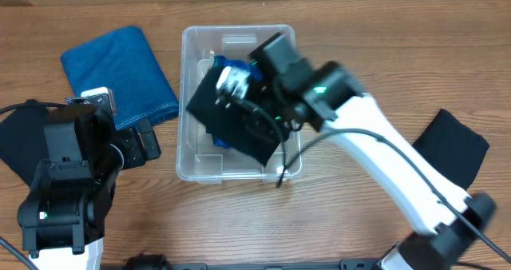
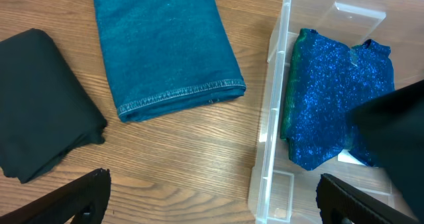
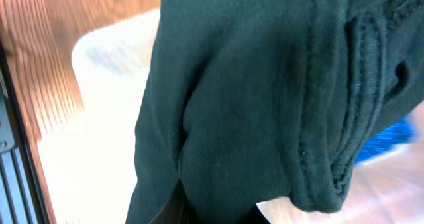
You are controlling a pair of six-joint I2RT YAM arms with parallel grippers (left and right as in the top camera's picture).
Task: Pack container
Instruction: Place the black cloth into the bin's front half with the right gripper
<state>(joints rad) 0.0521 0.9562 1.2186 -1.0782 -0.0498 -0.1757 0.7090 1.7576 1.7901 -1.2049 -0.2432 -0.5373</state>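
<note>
Black cloth (image 3: 252, 98) hung clamped in my right gripper (image 1: 233, 82), straight above the container (image 1: 188, 162), skewed to its long axis; my left gripper (image 1: 148, 144) gaped empty alongside.

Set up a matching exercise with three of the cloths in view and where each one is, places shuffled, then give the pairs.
1. glittery blue cloth
2. folded denim
3. black garment

A. flat on the table beside the container
B. held by the right gripper over the container
C. lying inside the container

Pairs: 1-C, 2-A, 3-B
</note>
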